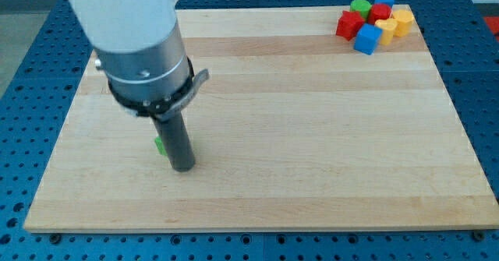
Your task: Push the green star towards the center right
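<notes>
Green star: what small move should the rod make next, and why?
Probably a short slide around to the view's left of the green star, before any push. Only a sliver of it shows at the rod's left edge, so my tip stands on its right, the wrong side for pushing right. The clustered blocks at the view's top right are far off.

My tip (182,168) rests on the board (312,136) at the view's left. A green block (159,144) peeks out just beside the rod, mostly hidden. Coloured blocks (373,21) cluster at the view's top right.
</notes>
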Action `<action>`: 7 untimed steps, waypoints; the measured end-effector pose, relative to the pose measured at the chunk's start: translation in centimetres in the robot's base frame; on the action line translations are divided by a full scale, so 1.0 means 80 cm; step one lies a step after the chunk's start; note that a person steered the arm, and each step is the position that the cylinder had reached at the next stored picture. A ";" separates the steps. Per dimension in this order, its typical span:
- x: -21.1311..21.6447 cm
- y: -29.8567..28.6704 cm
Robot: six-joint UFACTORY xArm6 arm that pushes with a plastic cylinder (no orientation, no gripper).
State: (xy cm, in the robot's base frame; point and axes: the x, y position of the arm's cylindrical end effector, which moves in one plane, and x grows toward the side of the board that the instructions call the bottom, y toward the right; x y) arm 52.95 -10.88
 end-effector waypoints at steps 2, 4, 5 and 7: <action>-0.027 -0.055; -0.046 -0.113; -0.061 -0.093; -0.092 0.001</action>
State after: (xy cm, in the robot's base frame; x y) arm 45.60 -10.82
